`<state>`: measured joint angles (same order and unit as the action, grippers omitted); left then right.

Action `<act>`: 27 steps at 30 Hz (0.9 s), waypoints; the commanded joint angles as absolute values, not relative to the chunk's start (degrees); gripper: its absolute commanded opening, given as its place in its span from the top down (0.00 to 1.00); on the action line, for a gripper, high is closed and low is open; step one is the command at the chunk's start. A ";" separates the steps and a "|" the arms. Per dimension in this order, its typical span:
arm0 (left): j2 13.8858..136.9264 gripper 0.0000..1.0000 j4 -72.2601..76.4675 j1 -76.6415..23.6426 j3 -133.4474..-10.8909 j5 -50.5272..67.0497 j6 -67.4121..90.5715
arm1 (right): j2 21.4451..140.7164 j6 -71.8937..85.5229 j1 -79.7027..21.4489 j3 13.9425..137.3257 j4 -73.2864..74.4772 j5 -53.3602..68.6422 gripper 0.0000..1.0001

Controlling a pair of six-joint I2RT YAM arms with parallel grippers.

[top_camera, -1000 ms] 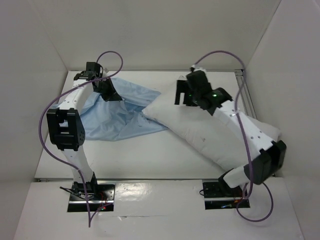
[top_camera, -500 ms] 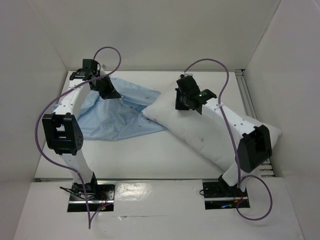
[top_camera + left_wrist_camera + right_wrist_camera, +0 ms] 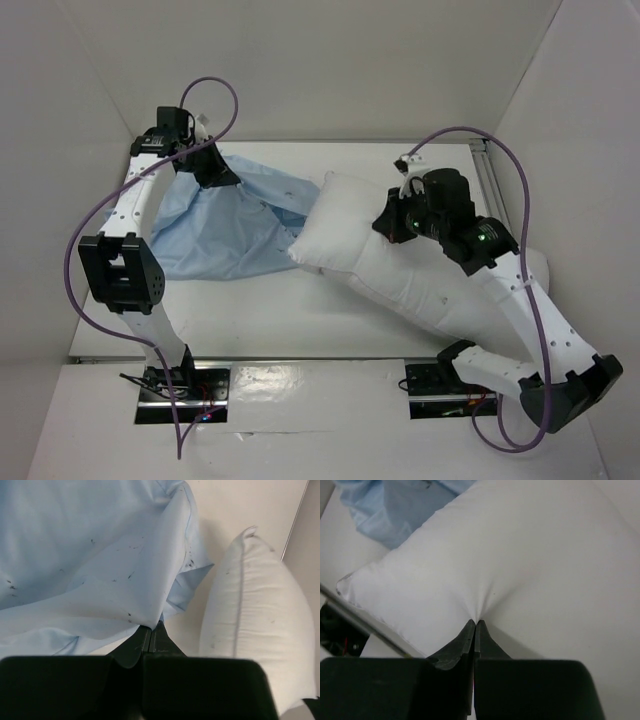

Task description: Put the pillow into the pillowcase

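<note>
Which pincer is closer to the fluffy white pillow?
Right. The right pincer is touching the pillow, pinching a bit of its top cloth. The left pincer is off at the far left, gripping the blue pillowcase, with a gap between it and the pillow.

No writing (in any view) can be read

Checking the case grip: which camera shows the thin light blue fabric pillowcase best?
Top external: nearly all of the wrinkled light blue fabric pillowcase shows, left of the plump white pillow, the left gripper shut on its far edge. Left wrist shows only a close patch at the jaws. Right wrist catches just a corner, top left.
</note>
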<state>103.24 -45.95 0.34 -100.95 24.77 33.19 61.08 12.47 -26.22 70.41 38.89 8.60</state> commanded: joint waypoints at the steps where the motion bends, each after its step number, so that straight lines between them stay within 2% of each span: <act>1: 100.72 1.00 -46.23 0.26 -103.01 26.54 32.34 | 61.08 7.31 -26.37 69.08 38.14 22.28 1.00; 6: 100.20 1.00 -46.23 0.26 -102.48 26.54 31.82 | 63.19 4.31 -29.17 68.55 42.09 29.71 1.00; 9: 99.67 1.00 -46.23 0.26 -102.48 26.54 31.82 | 66.44 3.16 -32.77 69.60 45.52 24.02 1.00; 10: 99.67 1.00 -46.23 0.26 -102.48 26.54 31.82 | 67.23 3.86 -33.48 70.13 46.22 19.56 0.97; 11: 99.67 1.00 -46.23 0.26 -102.48 26.54 31.82 | 68.63 3.87 -33.49 70.66 46.75 18.21 0.88; 13: 99.67 1.00 -46.23 0.26 -102.48 26.54 31.82 | 69.17 3.87 -34.97 73.29 47.55 16.27 0.61; 15: 99.67 1.00 -46.23 0.26 -103.00 27.16 31.82 | 70.57 4.39 -35.68 76.62 47.03 15.74 0.39; 18: 100.20 1.00 -46.23 0.26 -103.01 27.16 31.82 | 72.24 4.39 -37.34 81.02 46.41 15.73 0.39; 20: 100.20 1.00 -46.76 0.26 -103.53 27.16 31.29 | 73.47 4.39 -38.06 85.42 44.74 15.73 0.47; 23: 100.72 1.00 -46.76 0.26 -103.54 28.39 31.29 | 78.29 5.71 -38.58 90.32 40.87 12.23 0.67; 25: 100.72 1.00 -47.28 0.26 -104.06 28.91 30.76 | 83.38 5.19 -39.28 93.93 40.87 6.61 0.65; 26: 100.72 1.00 -47.29 -0.26 -104.06 28.92 30.76 | 89.32 5.19 -40.33 97.35 41.48 4.76 0.58; 27: 100.72 1.00 -47.29 -0.26 -104.06 28.92 30.76 | 92.34 4.66 -40.34 99.12 41.48 2.75 0.58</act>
<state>102.65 -47.55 0.14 -101.36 26.76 32.69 82.78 5.17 -39.03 94.59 44.34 10.41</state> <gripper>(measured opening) 0.026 0.406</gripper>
